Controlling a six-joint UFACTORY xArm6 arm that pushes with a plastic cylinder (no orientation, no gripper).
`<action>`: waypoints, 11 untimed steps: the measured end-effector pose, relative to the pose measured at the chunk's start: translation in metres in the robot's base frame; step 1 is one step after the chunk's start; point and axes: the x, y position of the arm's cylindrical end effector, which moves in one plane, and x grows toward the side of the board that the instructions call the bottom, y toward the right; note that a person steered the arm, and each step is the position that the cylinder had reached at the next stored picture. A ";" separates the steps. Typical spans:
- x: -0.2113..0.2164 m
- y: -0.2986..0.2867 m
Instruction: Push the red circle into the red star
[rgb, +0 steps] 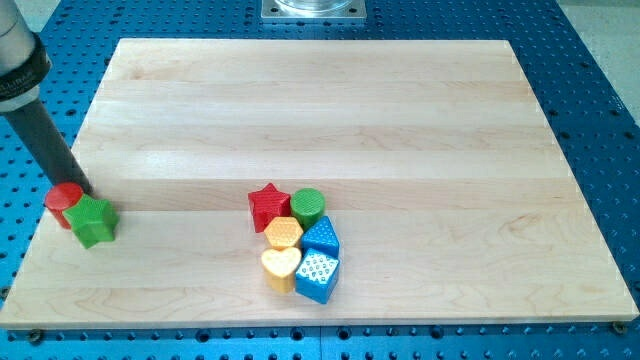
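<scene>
1. The red circle sits near the view's left edge of the worktop, low down. It is touching the green star, which is on its right and a bit lower.

2. The red star is well apart from the red circle, off to the view's right, near the middle. It is part of a tight bunch: the green circle is just beside it, and below sit an orange block, a yellow heart and two blue blocks.

3. What could go wrong: the green star is in the way. A push to the right would likely shove the green star along too, and it could hit the bunch first.

4. The red circle is round, so I think it could slip off to one side if the push is not straight through its middle.

5. It is close to the worktop's edge, so a wrong push could send it off.

6. There are no fingers here to open or close, only a rod. My tip is right at the red circle's upper right side; I cannot tell if it touches. That is the wrong side for pushing right.
</scene>
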 end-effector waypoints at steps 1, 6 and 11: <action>-0.030 -0.030; 0.035 0.045; 0.048 0.096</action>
